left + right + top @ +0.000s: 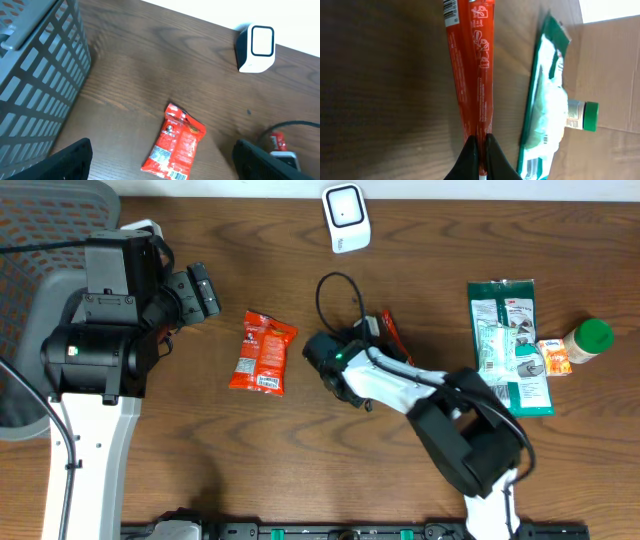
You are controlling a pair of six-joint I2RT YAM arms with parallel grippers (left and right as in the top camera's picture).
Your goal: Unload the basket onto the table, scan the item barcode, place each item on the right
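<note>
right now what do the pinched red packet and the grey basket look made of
Red packet: likely thin plastic film, glossy; sheen streaks along its creased printed surface. Grey basket: probably moulded plastic, matte; thick, even slotted walls without shine.

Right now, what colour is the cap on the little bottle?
Green. The cap shows best in the right wrist view.

The left arm (95, 380) has a white link and black boxy housings, with a small green light on the round black joint behind the left claw (203, 290); its fingers (70, 160) are matte black. The right arm (400, 385) is white with black joints. A green light and a looped black cable (320, 288) sit just behind the black-tipped right claw (480, 150).
</note>
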